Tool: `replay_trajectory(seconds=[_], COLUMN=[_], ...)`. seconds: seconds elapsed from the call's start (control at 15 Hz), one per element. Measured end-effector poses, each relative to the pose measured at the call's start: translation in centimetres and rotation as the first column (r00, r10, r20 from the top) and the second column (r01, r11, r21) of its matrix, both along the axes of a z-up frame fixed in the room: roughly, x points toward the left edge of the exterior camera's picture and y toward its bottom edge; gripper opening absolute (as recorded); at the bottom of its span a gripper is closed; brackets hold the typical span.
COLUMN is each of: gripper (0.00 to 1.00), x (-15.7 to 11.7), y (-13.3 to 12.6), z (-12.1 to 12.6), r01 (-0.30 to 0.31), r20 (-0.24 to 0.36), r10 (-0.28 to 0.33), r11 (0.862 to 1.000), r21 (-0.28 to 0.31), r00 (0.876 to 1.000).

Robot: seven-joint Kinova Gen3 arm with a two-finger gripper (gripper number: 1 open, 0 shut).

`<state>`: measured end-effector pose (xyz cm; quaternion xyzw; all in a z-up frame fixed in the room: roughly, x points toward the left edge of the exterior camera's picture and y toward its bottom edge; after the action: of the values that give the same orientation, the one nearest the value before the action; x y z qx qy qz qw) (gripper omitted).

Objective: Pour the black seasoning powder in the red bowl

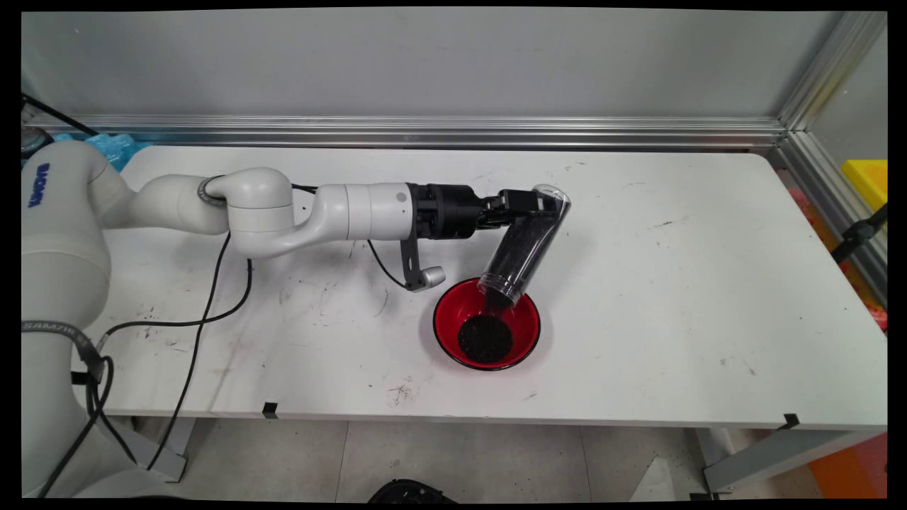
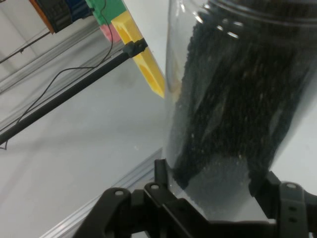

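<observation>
Hand [image 1: 544, 205] clamped round a clear tube [image 1: 524, 244] of black grains, tipped mouth-down over the red bowl [image 1: 448, 327] on the table [image 1: 673, 283]; a dark heap [image 1: 485, 338] already in the bowl, much left in the tube.

Bowl [image 1: 487, 324] on the table [image 1: 638, 297] near centre, grains [image 1: 485, 338] in it, tube [image 1: 524, 244] tilted above — at the bowl's one o'clock, gripper [image 1: 533, 203] around the tube's upper end.

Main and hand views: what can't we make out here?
- Bowl far rim: main view, hidden behind the tilted clear tube.
- Tube's mouth: hand view, cut off by the top edge.
- Claw fingertip contact: hand view, masked by the tube's black granules.
</observation>
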<state>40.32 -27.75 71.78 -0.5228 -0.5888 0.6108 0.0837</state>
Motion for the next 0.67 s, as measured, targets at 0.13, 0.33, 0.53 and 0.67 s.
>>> replay_trajectory(seconds=[0.13, 0.33, 0.53, 0.67], gripper=[0.0, 0.0, 0.0, 0.0], x=[0.03, 0.05, 0.05, 0.07], y=[0.1, 0.25, 0.39, 0.46], z=[0.01, 0.01, 0.01, 0.02], r01=[0.0, 0.003, 0.005, 0.005], r20=[-0.001, -0.002, -0.003, -0.004], r10=[0.0, -0.003, -0.005, -0.005], r11=[1.0, 1.0, 1.0, 1.0], r21=[-0.002, -0.002, -0.002, -0.001], r00=[1.0, 1.0, 1.0, 1.0])
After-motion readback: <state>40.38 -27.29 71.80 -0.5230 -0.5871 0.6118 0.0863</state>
